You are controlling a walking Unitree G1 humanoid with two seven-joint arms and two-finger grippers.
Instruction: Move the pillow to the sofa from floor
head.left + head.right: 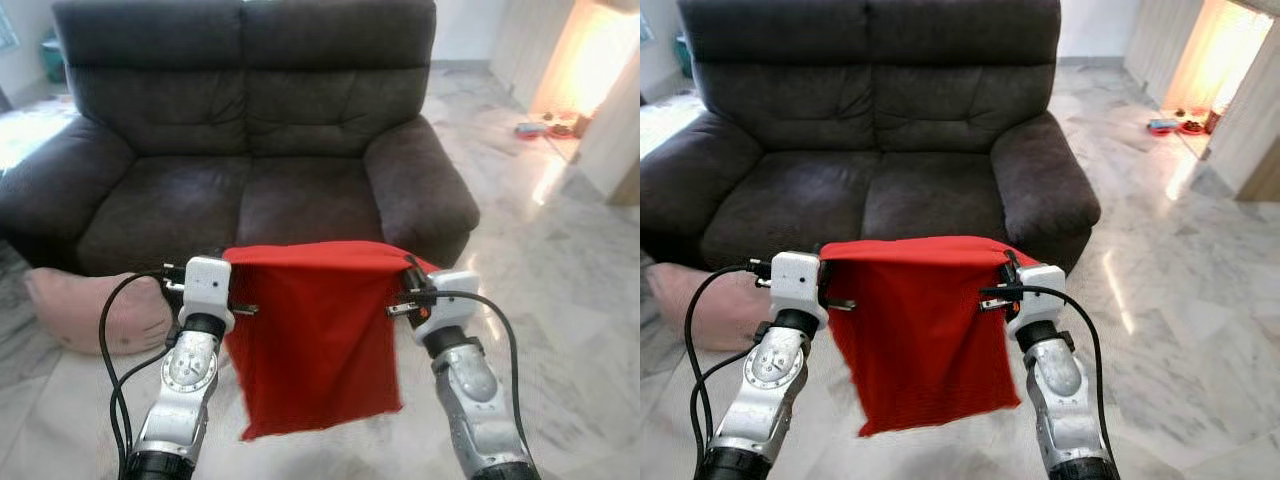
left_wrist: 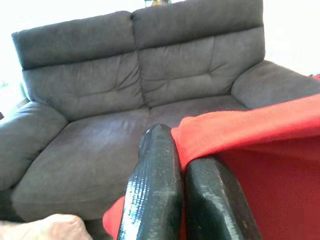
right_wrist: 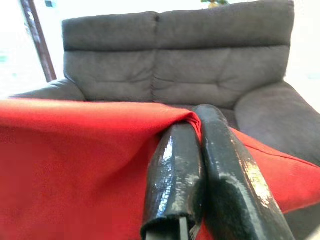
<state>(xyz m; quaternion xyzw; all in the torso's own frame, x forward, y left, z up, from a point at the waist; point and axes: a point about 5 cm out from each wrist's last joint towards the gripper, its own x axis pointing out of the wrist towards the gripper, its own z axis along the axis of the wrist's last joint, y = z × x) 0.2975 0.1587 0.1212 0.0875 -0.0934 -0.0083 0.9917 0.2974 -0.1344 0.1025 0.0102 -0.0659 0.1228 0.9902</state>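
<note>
Red cloth [image 1: 315, 335] hanging centre frame, left gripper [image 2: 182, 165] and right gripper [image 3: 197, 130] jaws clamped on its top corners, grey sofa [image 1: 250, 130] behind, pink cushion [image 1: 95, 310] on floor [image 1: 560, 300] lower left

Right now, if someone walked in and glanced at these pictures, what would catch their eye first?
The red cloth hanging between the two arms in front of the sofa, its top edge pinched by the left tool and the right tool. Next, the dark grey sofa itself just ahead. A pink cushion lies on the floor by the sofa's left corner.
</note>
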